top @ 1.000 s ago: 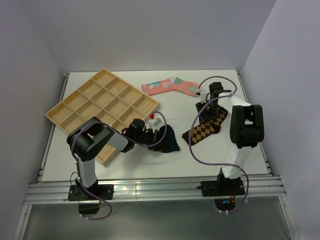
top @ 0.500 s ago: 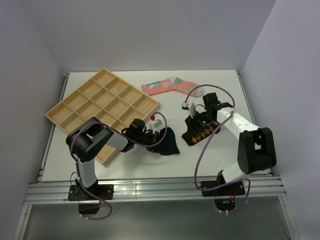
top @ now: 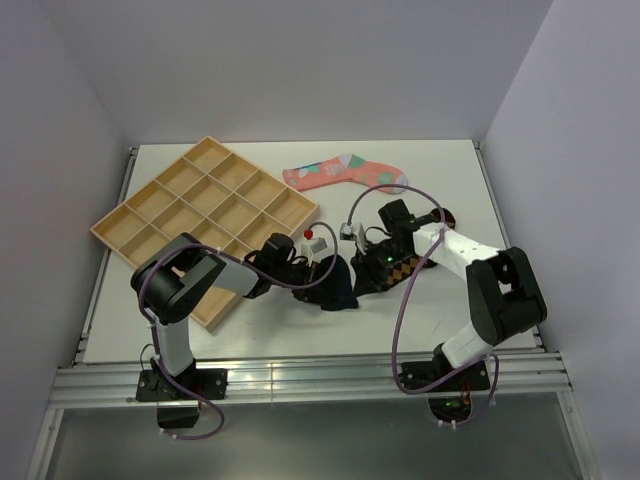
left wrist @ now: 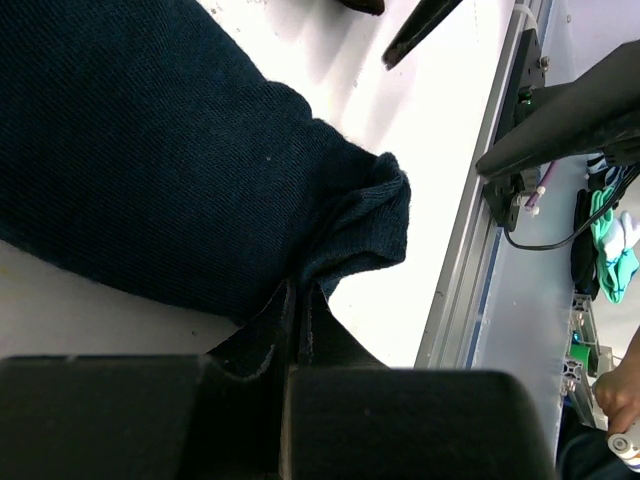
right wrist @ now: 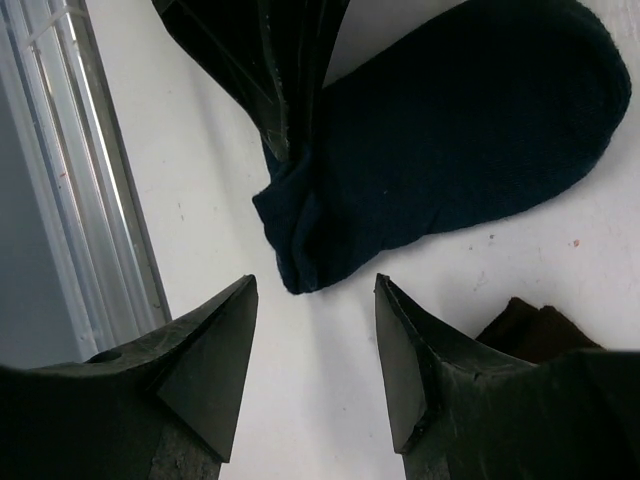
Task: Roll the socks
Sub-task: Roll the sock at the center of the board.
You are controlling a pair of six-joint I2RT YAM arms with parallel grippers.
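Note:
The dark navy sock point(top: 341, 287) lies on the white table at the middle front. My left gripper point(top: 322, 272) is shut on its bunched edge point(left wrist: 350, 225), with the jaws pressed together on the fabric. My right gripper point(top: 352, 266) is open and empty, just right of the navy sock, its fingertips point(right wrist: 392, 300) a little short of the sock's end point(right wrist: 300, 240). The brown-and-orange diamond sock point(top: 402, 268) lies flat under the right arm. The pink sock with teal and white patches point(top: 345, 172) lies flat at the back.
A wooden tray with several compartments point(top: 205, 215) stands at the left, close to the left arm. The metal rail of the table's front edge point(top: 300, 375) runs along the near side. A brown sock corner point(right wrist: 530, 330) shows beside my right finger.
My right arm has swung left from over the brown sock to the navy sock, and the brown sock still lies flat beneath it. My left gripper has stayed shut on the navy sock.

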